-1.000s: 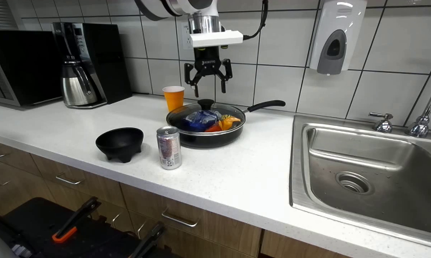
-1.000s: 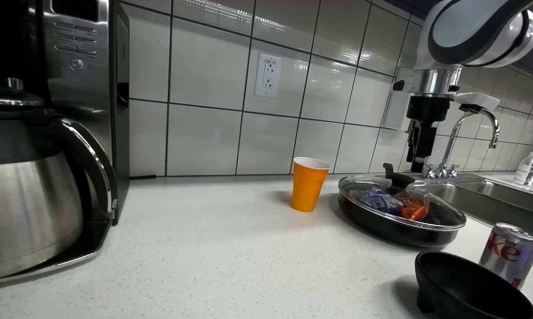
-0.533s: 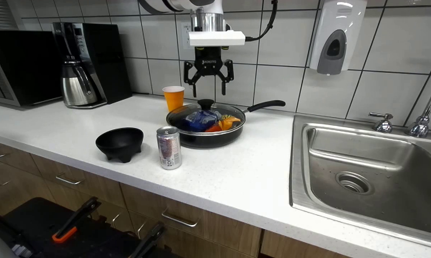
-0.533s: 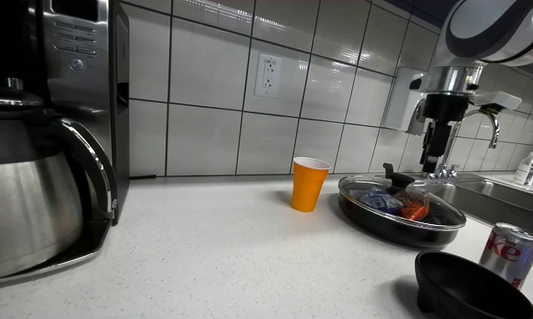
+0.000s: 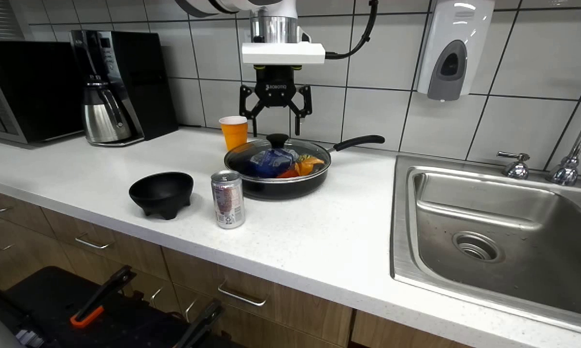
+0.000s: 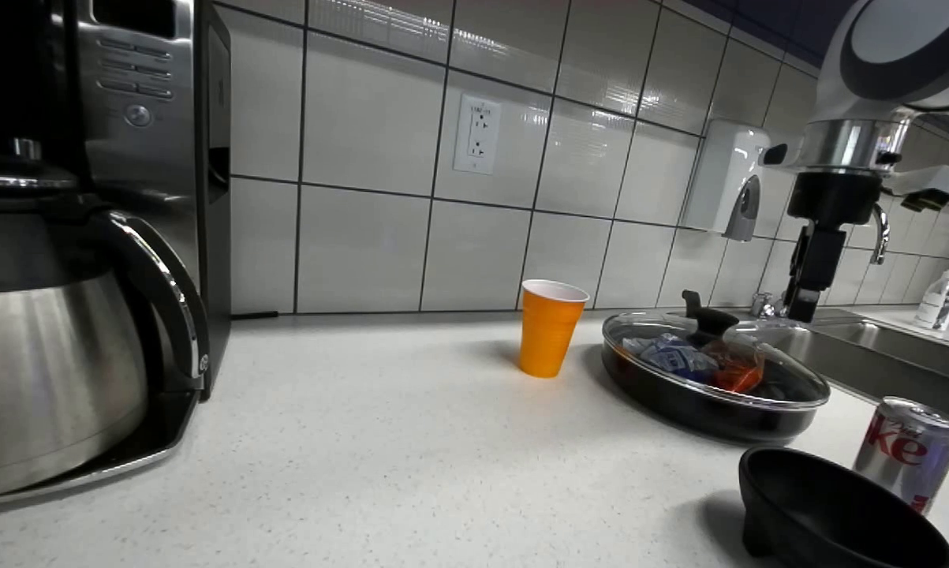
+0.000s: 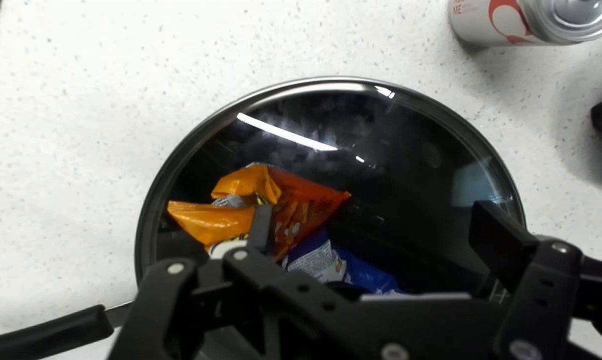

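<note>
1. Two fingers (image 5: 297,126) of the end effector (image 5: 276,131) point down and stand wide apart, gripping nothing.
2. Beneath them, a black pan (image 5: 285,190) sits on the white worktop (image 5: 329,232); the end effector hangs over it, apart from it.
3. A glass lid (image 7: 406,165) rests on the pan, with a black knob (image 5: 277,140) at its middle; in the wrist view the fingers pass in front of this lid.
4. Under the glass, a blue packet (image 5: 272,163) and an orange packet (image 7: 200,220) lie inside the pan, the orange one nearer its handle (image 5: 360,141).
5. A silver can (image 6: 908,457) with red lettering stands upright near the pan, toward the front edge of the worktop.
6. A black bowl (image 5: 161,194) on short feet stands near the can, on the side away from the steel sink (image 5: 402,217).
7. An orange cup (image 5: 234,134) stands upright near the pan, toward the tiled wall (image 5: 377,113); its white inside shows in both exterior views.
8. The sink is set into the worktop on the handle's side of the pan, and a white dispenser (image 5: 457,26) is mounted on the tiled wall above.
9. Farther along the worktop, past the bowl, a coffee maker (image 5: 148,87) holds a steel carafe (image 5: 102,123).
</note>
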Tool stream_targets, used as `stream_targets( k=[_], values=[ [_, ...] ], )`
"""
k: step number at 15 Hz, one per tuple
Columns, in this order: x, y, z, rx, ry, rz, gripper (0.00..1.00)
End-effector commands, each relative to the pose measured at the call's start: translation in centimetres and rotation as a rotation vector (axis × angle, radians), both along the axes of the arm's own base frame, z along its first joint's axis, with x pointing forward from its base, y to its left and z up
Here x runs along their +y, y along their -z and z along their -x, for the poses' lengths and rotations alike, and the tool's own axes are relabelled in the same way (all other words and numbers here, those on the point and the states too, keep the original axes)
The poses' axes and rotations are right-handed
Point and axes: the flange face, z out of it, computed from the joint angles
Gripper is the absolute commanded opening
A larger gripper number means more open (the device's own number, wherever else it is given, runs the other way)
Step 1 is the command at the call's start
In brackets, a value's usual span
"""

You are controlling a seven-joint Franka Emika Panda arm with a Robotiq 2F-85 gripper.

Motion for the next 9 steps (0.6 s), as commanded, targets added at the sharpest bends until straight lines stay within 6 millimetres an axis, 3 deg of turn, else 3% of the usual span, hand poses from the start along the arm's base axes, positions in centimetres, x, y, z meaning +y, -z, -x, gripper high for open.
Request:
stream_targets(
  k=[1, 9],
  values=[
    [0.1, -1.1, 2.8, -0.042, 0.072, -0.003, 1.0],
    [0.1, -2.4, 6.6, -0.068, 0.157, 0.001, 1.0]
  ],
)
